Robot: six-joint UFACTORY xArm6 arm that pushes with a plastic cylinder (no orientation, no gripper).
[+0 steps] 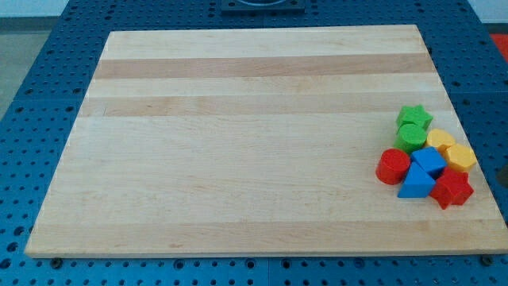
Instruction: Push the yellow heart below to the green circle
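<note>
The blocks lie bunched together at the right edge of the wooden board (238, 143). The green circle (411, 137) lies just below a green star (414, 117). A yellow block that looks like the heart (440, 141) touches the green circle's right side. A second yellow block (460, 156), more angular, lies right of and below it. My tip shows partly at the right edge of the view.
A red circle (393, 166) lies below and left of the green circle. A blue block (429, 161) and a blue triangle (416, 183) lie right of the red circle. A red star (452, 189) lies at the lower right of the bunch. A blue pegboard (48, 95) surrounds the board.
</note>
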